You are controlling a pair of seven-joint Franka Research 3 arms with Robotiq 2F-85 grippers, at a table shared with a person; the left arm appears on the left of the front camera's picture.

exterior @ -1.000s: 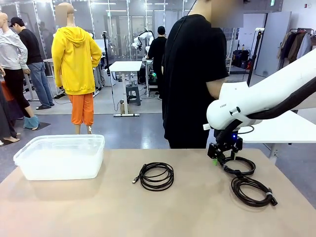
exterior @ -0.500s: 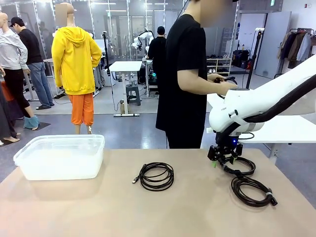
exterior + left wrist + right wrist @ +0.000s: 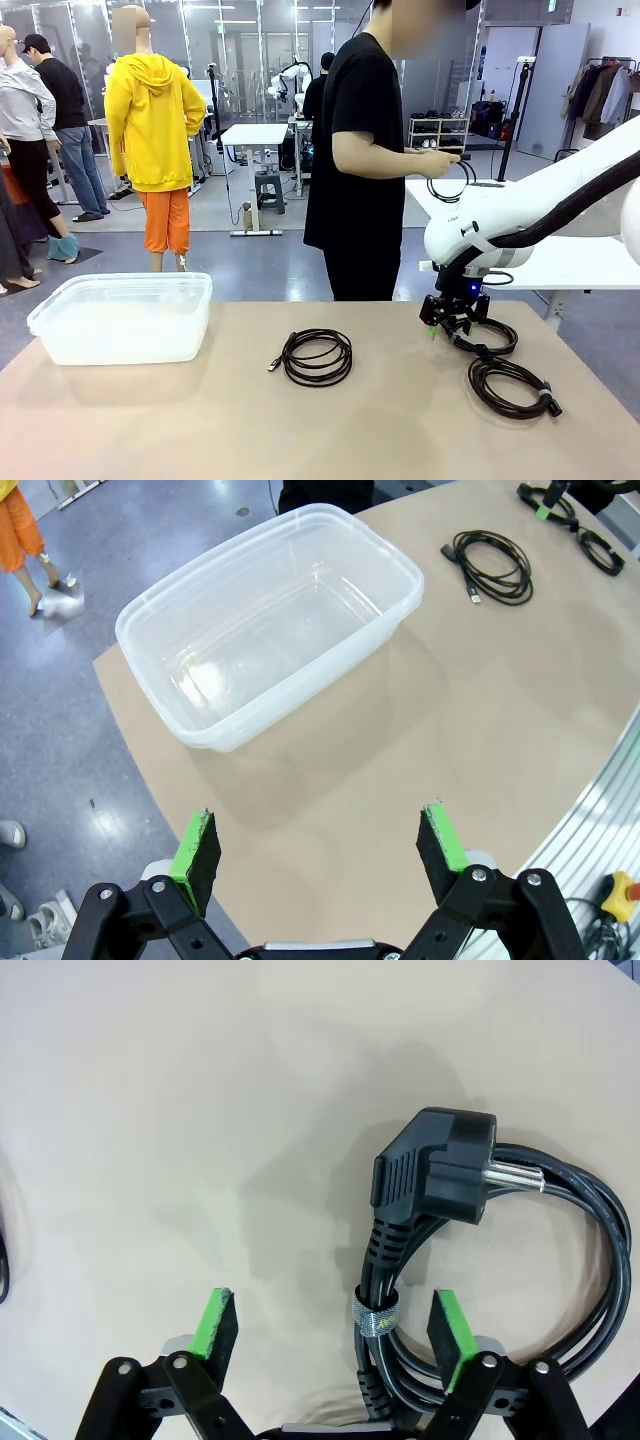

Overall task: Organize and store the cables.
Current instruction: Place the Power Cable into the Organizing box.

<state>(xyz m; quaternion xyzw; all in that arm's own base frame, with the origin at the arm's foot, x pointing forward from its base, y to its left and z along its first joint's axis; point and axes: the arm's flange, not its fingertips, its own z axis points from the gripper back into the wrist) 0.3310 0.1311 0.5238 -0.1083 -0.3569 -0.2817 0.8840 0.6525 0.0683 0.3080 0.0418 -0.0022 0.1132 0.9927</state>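
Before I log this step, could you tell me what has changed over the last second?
The person turned side-on, stepped toward picture left and now holds a thin cable loop. The right gripper sank slightly over the far coil, jaws open astride its tied part, not gripping. That coil, the middle coil, the near coil and the bin stayed put.

Right gripper [image 3: 452,318] low, left gripper [image 3: 320,835] high.
Right arm [image 3: 540,200] reaches in from the right, wrist bent down; both grippers point downward, their green-padded fingers spread wide apart.
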